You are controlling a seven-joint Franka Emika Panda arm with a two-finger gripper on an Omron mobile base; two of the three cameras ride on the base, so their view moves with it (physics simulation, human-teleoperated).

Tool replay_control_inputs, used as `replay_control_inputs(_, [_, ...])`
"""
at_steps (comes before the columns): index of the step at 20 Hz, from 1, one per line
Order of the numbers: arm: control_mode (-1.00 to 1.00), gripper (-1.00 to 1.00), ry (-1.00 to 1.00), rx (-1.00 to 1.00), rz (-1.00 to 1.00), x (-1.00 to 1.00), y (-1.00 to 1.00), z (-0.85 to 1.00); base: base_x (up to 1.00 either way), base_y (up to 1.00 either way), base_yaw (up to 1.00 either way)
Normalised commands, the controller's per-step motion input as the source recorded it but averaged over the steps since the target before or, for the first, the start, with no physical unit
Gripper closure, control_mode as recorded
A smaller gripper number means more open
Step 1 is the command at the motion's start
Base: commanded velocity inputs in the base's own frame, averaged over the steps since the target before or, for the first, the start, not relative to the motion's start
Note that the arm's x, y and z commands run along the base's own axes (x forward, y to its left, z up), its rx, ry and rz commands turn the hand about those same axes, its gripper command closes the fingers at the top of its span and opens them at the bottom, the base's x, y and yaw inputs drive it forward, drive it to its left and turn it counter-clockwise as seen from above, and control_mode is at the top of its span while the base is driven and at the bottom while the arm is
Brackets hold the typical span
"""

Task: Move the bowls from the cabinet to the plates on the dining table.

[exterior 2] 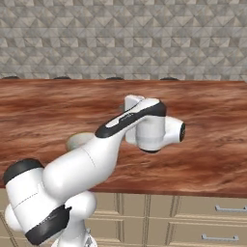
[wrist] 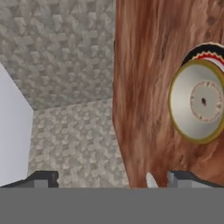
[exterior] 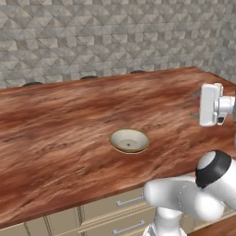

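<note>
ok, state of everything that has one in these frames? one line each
cream bowl: upright on the plate, empty, not gripped
plate: flat on the dining table, under the bowl, only its red-black rim showing
gripper: open, holding nothing, clear of the bowl
drawers: shut
</note>
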Motion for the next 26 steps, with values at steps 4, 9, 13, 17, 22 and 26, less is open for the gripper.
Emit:
replay_control_inputs(4, [-1.00, -1.00, 0.00, -0.02, -0.23, 0.02, 0.00, 0.21, 0.00, 0.00, 0.00])
replay_control_inputs(9, [-1.00, -1.00, 0.01, 0.00, -0.20, -0.08, 0.00, 0.11, 0.00, 0.00, 0.00])
replay_control_inputs(13, [-1.00, -1.00, 0.06, 0.02, -0.17, -0.13, -0.01, 0.02, 0.00, 0.00, 0.00])
replay_control_inputs(17, [-1.00, -1.00, 0.09, 0.09, -0.14, -0.18, -0.12, 0.18, 0.00, 0.00, 0.00])
replay_control_inputs(22, [-1.00, -1.00, 0.10, 0.10, -0.08, -0.27, -0.23, 0.27, 0.00, 0.00, 0.00])
replay_control_inputs(26, [-1.00, -1.00, 0.10, 0.06, -0.02, -0.38, -0.27, 0.22, 0.00, 0.00, 0.00])
